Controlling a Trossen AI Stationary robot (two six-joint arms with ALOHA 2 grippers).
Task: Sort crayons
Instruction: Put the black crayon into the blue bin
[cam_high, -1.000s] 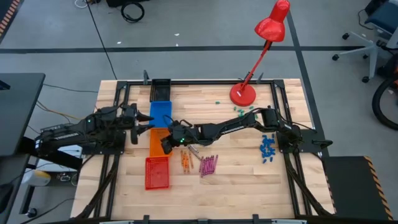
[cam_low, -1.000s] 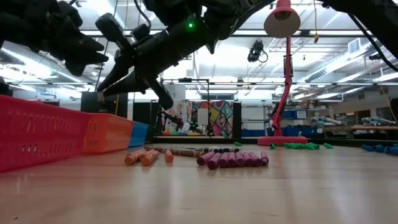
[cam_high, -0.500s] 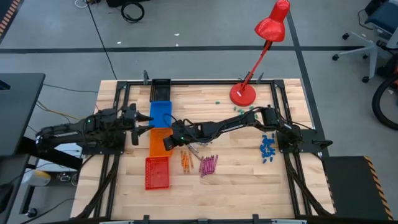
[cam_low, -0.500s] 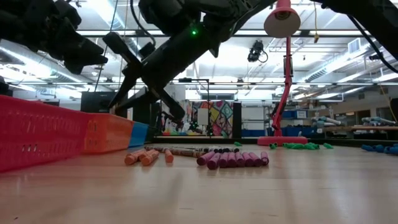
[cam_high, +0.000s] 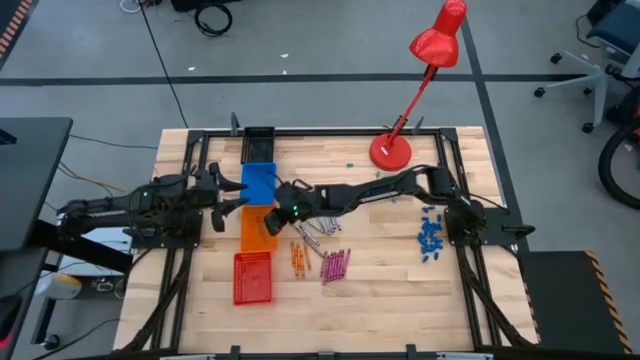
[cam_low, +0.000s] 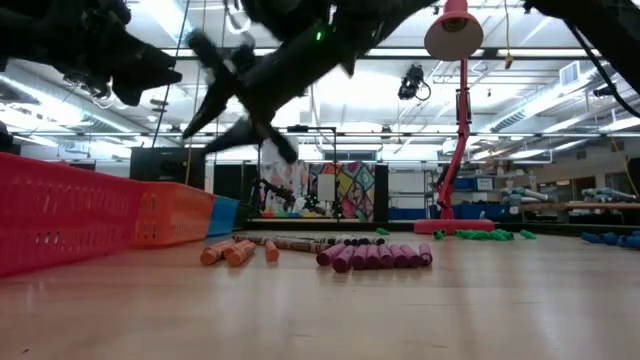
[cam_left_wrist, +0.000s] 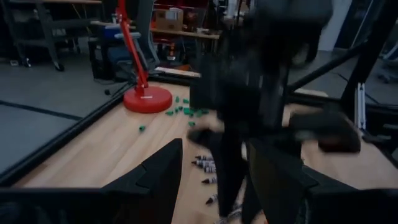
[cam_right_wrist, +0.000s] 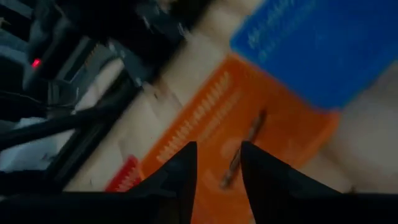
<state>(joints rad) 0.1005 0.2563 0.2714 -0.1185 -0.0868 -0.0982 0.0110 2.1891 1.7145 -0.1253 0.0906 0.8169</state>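
Three crayon groups lie on the table: orange crayons (cam_high: 298, 258), magenta crayons (cam_high: 335, 265) and grey crayons (cam_high: 318, 228). The low view shows them as rows, orange (cam_low: 232, 252) and magenta (cam_low: 375, 256). My right gripper (cam_high: 268, 225) hangs open above the orange tray (cam_high: 252, 238), with nothing between its fingers (cam_right_wrist: 217, 168). One thin crayon (cam_right_wrist: 242, 152) lies inside that tray. My left gripper (cam_high: 235, 197) waits open beside the blue tray (cam_high: 258, 183), holding nothing.
A red tray (cam_high: 252, 277) stands nearer the front, in line with the orange and blue trays. A black tray (cam_high: 258, 143) stands behind the blue one. A red lamp's base (cam_high: 390, 152) sits at the far right, with green bits (cam_high: 385, 175) nearby. Blue bits (cam_high: 430, 237) lie at the right.
My right gripper has opened its fingers. It has also risen and drawn a little toward the far edge above the orange tray. The crayon groups on the table have stayed where they were.
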